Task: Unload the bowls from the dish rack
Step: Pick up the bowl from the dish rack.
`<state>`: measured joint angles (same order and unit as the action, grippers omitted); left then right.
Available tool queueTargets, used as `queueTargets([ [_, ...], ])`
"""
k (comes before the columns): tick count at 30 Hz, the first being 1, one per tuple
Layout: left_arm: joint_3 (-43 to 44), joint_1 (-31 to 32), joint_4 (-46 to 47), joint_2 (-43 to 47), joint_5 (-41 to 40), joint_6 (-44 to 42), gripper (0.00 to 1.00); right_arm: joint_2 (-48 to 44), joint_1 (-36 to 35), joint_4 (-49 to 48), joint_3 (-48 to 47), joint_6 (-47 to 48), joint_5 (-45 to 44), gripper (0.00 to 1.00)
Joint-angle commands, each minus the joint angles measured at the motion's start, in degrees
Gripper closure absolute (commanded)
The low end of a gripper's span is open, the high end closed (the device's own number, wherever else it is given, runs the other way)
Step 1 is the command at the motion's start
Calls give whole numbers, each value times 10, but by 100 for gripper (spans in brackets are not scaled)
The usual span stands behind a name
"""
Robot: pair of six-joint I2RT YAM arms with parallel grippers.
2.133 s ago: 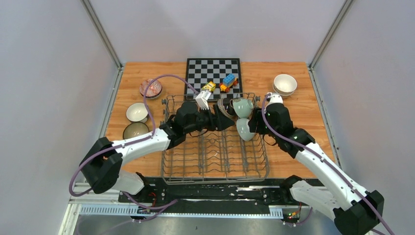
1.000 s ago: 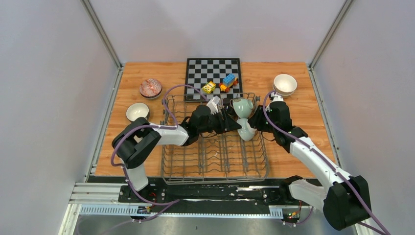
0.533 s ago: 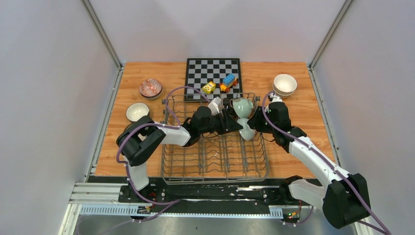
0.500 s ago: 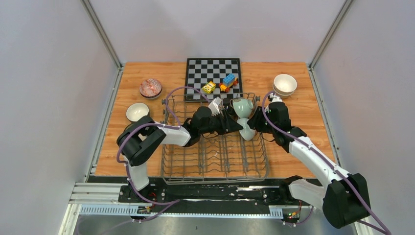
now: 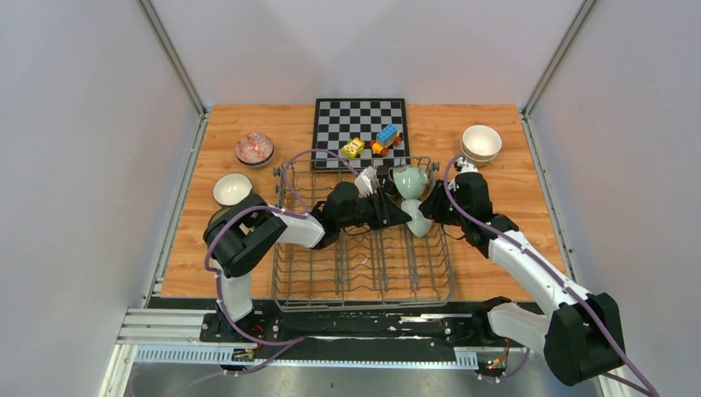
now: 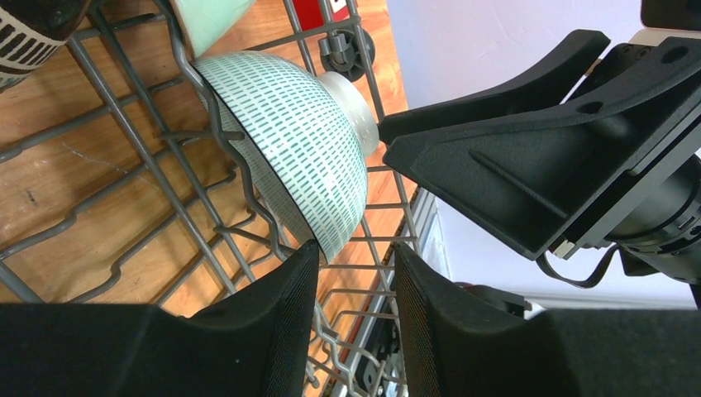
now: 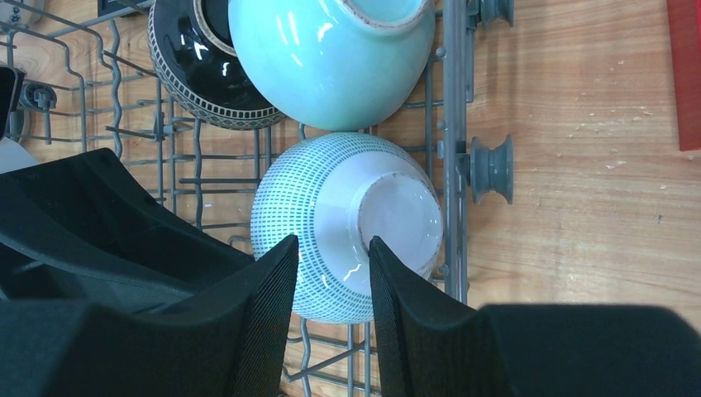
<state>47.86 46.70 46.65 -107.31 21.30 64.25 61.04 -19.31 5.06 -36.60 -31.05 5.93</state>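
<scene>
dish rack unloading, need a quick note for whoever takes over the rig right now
Left gripper: closing, fingers either side of the dotted bowl's rim.
Right gripper: fingers at the same bowl's base; cannot tell if it grips.
In the rack: dotted bowl, mint bowl and dark bowl, together in its far right part.
Done: cream bowl and red-patterned bowl on the table left of the rack; stack of cream bowls far right.
Left: the three bowls seen in the rack.
</scene>
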Motion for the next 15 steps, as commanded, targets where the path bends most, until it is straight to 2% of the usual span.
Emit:
queueTargets([
  [1,18,8,33,-11,8,3,60,6,12,-9,12,-8,10,60],
  [15,48,10,52,-37,2,17,64,0,18,5,14,-4,14,60],
])
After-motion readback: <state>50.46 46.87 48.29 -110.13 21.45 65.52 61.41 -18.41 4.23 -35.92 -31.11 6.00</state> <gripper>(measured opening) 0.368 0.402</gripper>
